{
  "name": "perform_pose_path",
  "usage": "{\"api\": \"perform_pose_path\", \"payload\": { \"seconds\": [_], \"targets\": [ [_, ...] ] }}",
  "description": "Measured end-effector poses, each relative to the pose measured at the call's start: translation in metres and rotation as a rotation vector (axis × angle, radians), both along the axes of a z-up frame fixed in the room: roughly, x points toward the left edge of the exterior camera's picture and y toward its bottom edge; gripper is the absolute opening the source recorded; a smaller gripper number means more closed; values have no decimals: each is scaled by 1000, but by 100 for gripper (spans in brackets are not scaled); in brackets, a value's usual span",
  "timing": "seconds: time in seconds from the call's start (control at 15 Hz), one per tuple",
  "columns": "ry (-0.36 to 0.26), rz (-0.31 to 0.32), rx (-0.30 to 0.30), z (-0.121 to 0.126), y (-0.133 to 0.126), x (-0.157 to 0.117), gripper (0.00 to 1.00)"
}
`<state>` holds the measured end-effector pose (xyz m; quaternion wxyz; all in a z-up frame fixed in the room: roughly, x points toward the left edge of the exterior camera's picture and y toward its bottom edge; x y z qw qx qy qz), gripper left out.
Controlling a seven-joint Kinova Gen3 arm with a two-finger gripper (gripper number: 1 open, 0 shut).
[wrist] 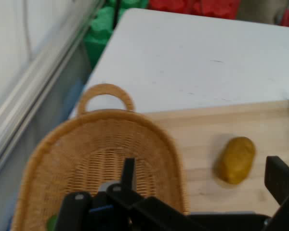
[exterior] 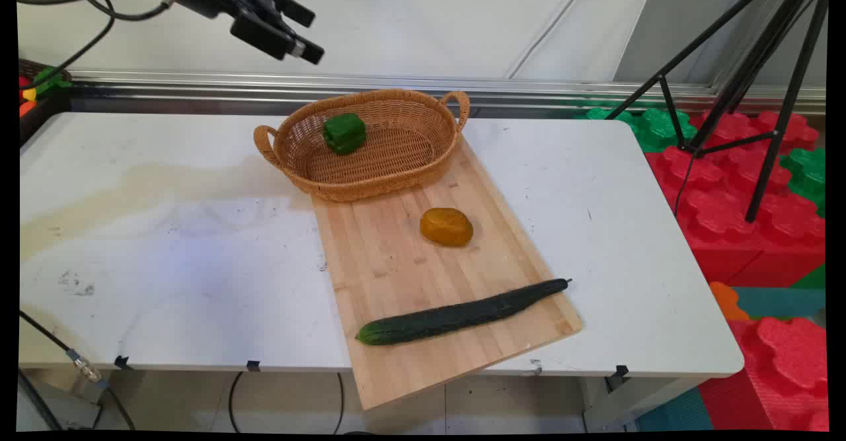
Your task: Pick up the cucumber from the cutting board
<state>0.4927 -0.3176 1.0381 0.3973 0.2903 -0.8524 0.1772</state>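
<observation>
Main view: jaws (exterior: 305, 33) raised high at the upper left, above and behind the wicker basket (exterior: 396, 163), clear of everything, spread apart and holding nothing. Basket resting at the far end of the wooden cutting board (exterior: 396, 262), on the white table (exterior: 165, 242). Inside the basket, toward its left wall, a green bell pepper (exterior: 344, 133). On the board's middle, just in front of the basket, a yellow-orange vegetable (exterior: 446, 227), apart from the basket's rim. Along the board's near end, a long dark cucumber (exterior: 462, 313) lying slantwise, stem tip at the board's right edge. Board's near corner overhanging the table's front edge. To the right beyond the table, a black tripod (exterior: 760, 77) over red and green foam blocks (exterior: 733, 183).

Hand view: jaws (wrist: 202, 187) open, fingers well apart, looking down onto the basket (wrist: 101, 149) with one handle showing, the board (wrist: 207, 134), and the yellow-orange vegetable (wrist: 237, 160) between the fingers. Only a green sliver (wrist: 51, 223) at the bottom edge, likely the pepper; cucumber's stem tip just showing at the right edge, tripod not shown here.
</observation>
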Motion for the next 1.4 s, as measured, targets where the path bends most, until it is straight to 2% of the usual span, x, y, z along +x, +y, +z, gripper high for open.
{"api": "perform_pose_path", "payload": {
  "seconds": [0.27,0.87,1.4],
  "targets": [
    [-22,-53,28,-15,4,-29,100],
    [-86,-145,106,-70,12,-102,100],
    [-137,-222,158,-113,19,-152,100]
  ]
}}
